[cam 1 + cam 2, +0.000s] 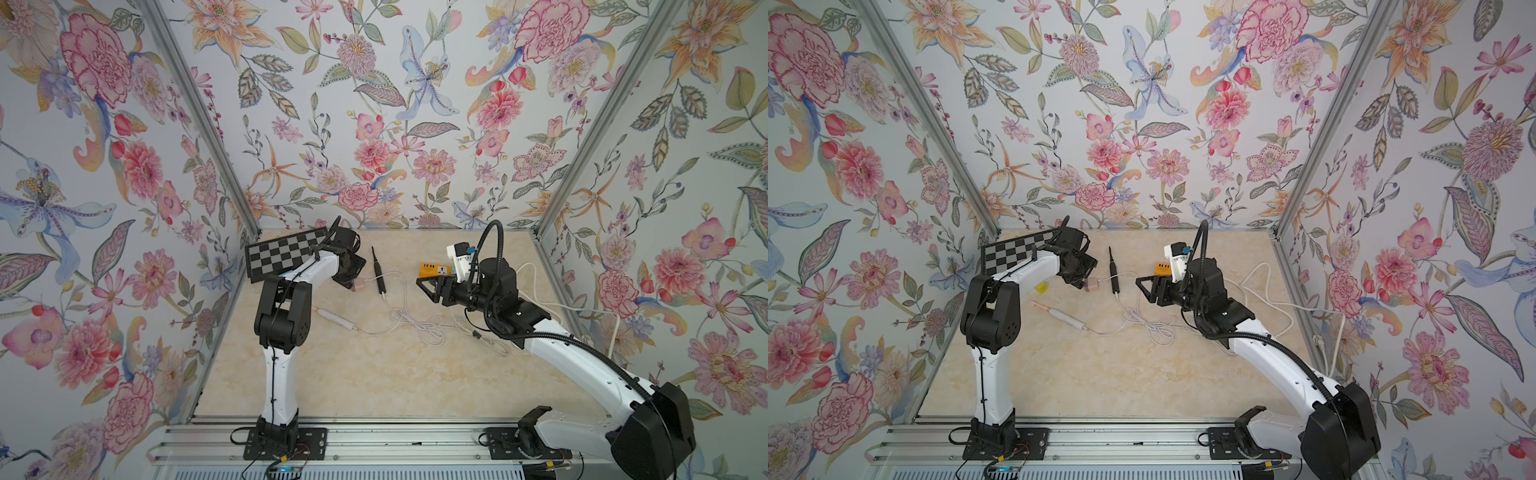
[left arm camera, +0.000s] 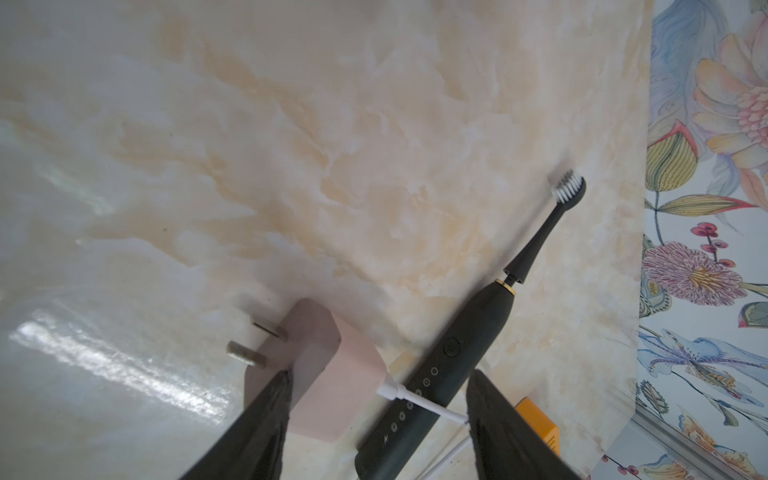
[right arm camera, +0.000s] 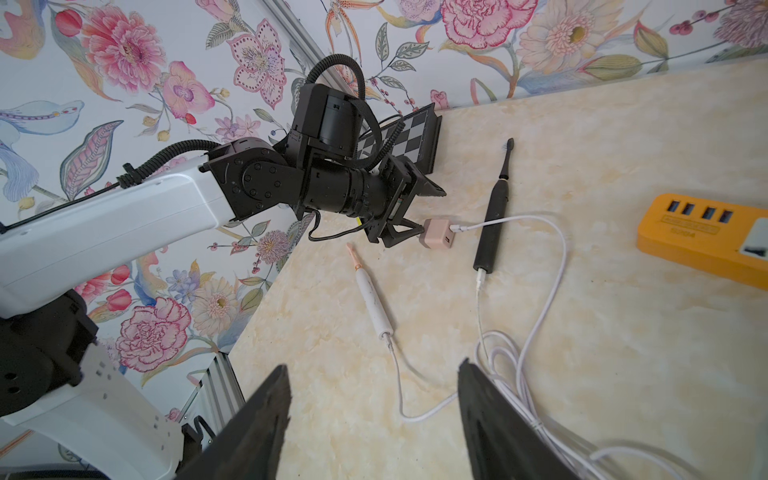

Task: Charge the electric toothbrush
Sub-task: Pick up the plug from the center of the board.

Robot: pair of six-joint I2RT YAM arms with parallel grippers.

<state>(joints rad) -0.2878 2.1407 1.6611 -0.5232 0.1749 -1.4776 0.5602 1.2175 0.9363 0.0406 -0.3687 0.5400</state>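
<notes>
The black toothbrush (image 1: pixel 378 270) is shown flat on the surface (image 1: pixel 374 374), with the pink adapter (image 1: pixel 357 285) at its 8 o'clock. The left hand (image 2: pixel 380 374) and right hand (image 3: pixel 374 365) are shown released, with nothing grasped.

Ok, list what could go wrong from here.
1. The left gripper is open, with the adapter and the black toothbrush both between its fingers in the wrist view; closing may pinch both.
2. The cable crosses over the black toothbrush, so lifting the adapter could drag it.
3. Cable loops lie below the open right gripper and might snag on the way to the strip.
</notes>
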